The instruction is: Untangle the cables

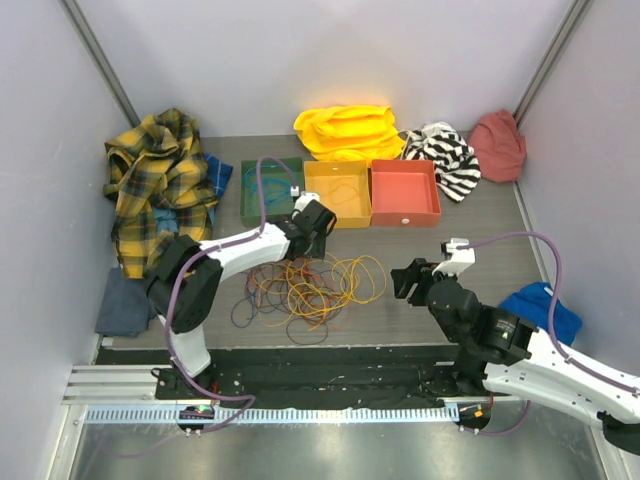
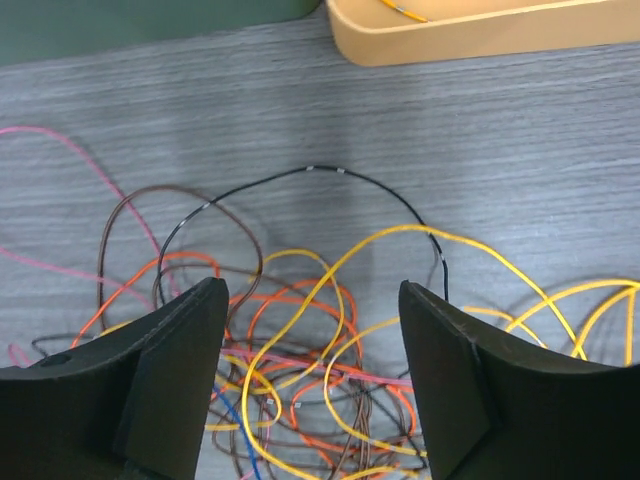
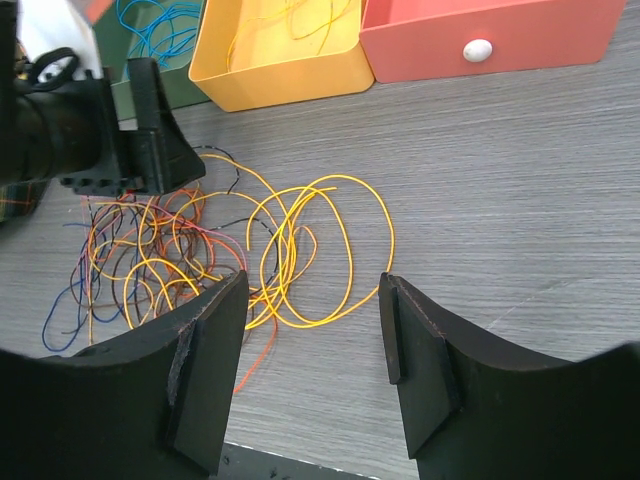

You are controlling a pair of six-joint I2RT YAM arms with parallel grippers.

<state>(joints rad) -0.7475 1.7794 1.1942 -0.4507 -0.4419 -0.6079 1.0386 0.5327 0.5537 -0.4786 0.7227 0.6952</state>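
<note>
The cables (image 1: 305,285) lie as a tangle of thin yellow, orange, red, blue, brown and black loops on the grey table, in front of the trays. My left gripper (image 1: 312,228) hovers over the tangle's far edge, open and empty; in the left wrist view its gripper (image 2: 312,300) frames the cables (image 2: 310,340) below. My right gripper (image 1: 415,278) is open and empty to the right of the tangle; in the right wrist view its gripper (image 3: 312,300) is near the yellow loops (image 3: 300,250).
A green tray (image 1: 268,190), a yellow tray (image 1: 338,192) with some wire in it and a red tray (image 1: 404,190) stand in a row behind the tangle. Clothes lie around: plaid shirt (image 1: 160,180), yellow cloth (image 1: 348,130), striped cloth (image 1: 445,155).
</note>
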